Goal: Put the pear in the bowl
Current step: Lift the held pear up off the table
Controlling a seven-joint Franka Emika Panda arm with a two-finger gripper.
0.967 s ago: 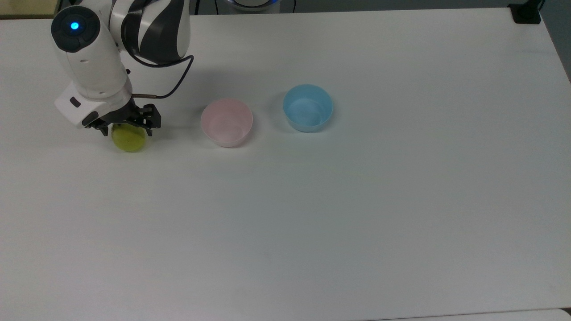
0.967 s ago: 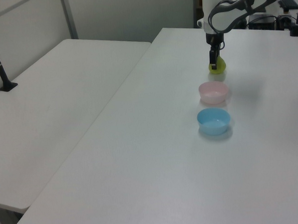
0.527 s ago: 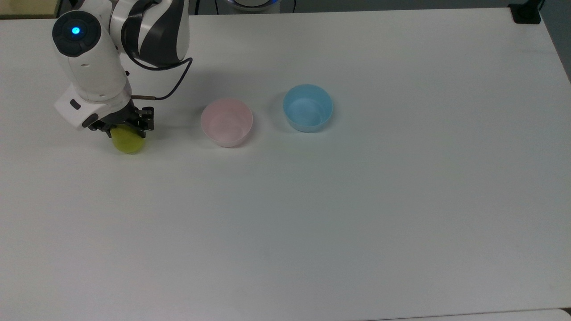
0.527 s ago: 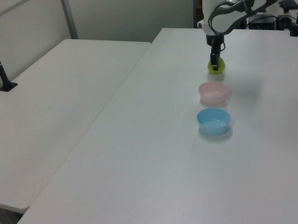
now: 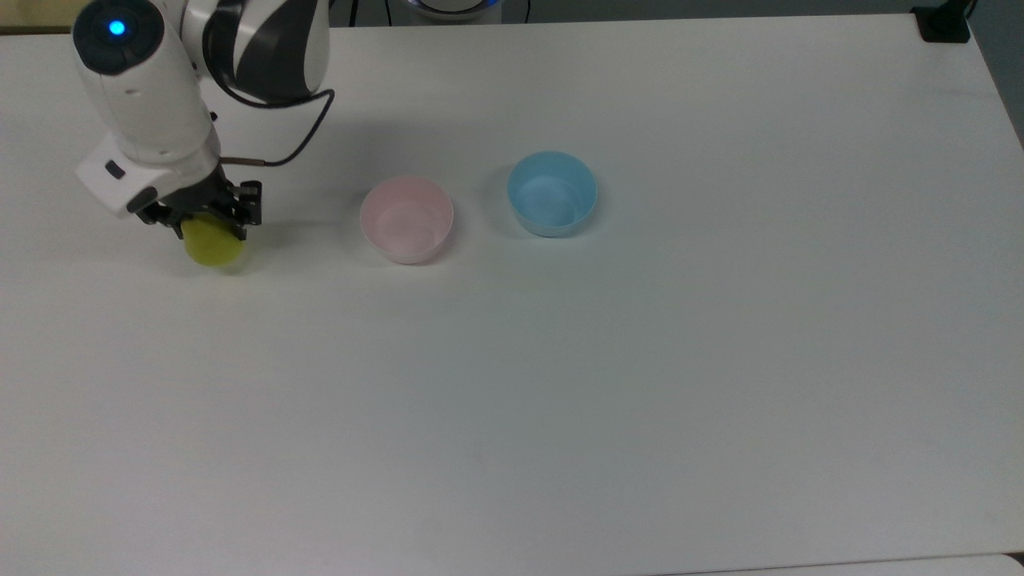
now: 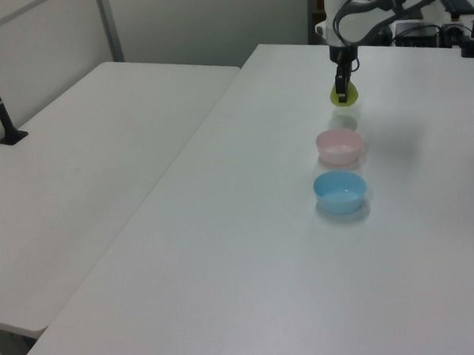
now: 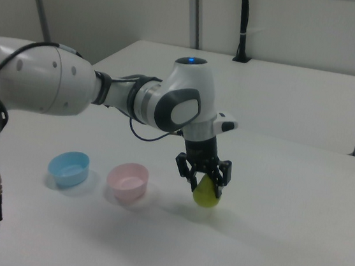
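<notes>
A yellow-green pear (image 5: 212, 244) (image 6: 345, 97) (image 7: 207, 193) hangs a little above the white table at the top view's left, with my gripper (image 5: 206, 224) (image 7: 206, 179) shut on its upper part. The right view shows a shadow under the pear and a gap to the table. A pale pink bowl (image 5: 406, 219) (image 6: 339, 146) (image 7: 127, 181) stands empty on the table, to the right of the pear in the top view and apart from it.
An empty light blue bowl (image 5: 552, 194) (image 6: 340, 192) (image 7: 69, 167) stands just beyond the pink one. A second white table (image 6: 85, 161) adjoins on the left view's left. A black clamp (image 5: 944, 22) sits at the top view's far right corner.
My gripper closed on the pear and lifted it off the table, shifting slightly toward the top view's left.
</notes>
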